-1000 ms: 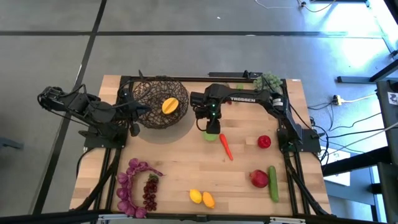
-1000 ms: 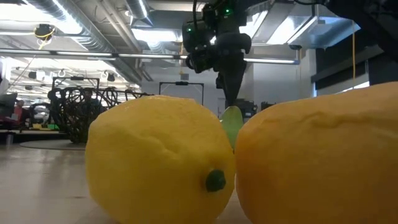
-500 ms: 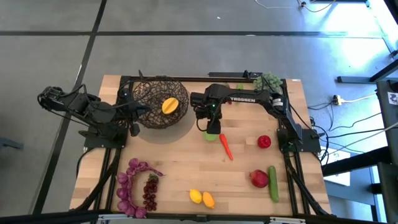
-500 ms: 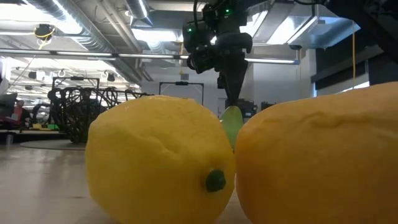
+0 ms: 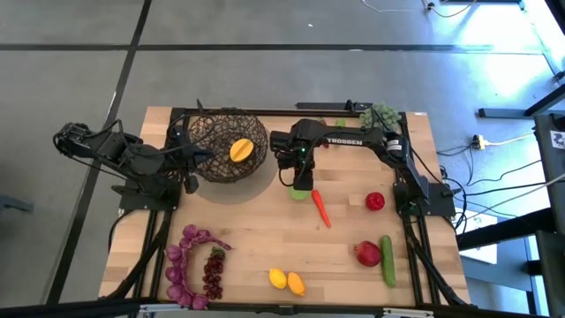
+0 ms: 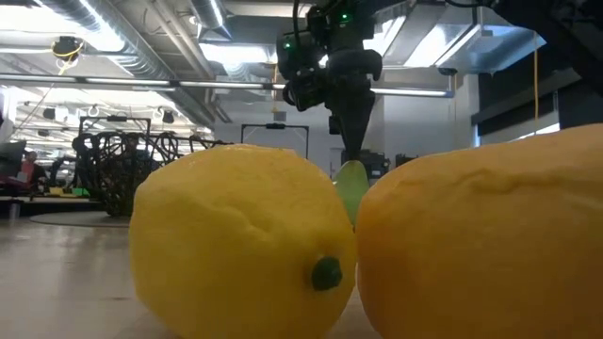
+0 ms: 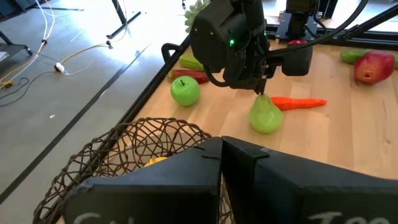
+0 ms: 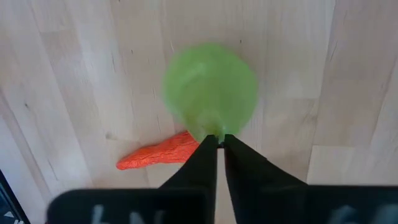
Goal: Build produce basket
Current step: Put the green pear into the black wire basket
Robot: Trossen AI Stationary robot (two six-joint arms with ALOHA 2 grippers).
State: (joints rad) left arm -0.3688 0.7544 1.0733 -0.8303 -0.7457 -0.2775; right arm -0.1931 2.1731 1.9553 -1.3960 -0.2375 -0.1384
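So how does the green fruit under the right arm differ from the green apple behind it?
The green pear tapers to a narrow top; the green apple is round with a dimple. The right gripper is shut on the pear's stem, jaws closed straight above it; nothing touches the apple. The pear lies next to the carrot; the apple lies by a red pepper near the table edge. Both stand upright on the table, outside the basket.

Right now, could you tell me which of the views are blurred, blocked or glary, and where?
Low view: a yellow toy lemon and an orange-coloured toy fruit sit close to the lens and block most of the table; ceiling lights glare above. Right wrist view: the pale green pear-shaped fruit is blurred at the tips of the shut right claw, while the orange toy carrot is sharper. High view: bright glare on the floor at the top right, with soft shadows.
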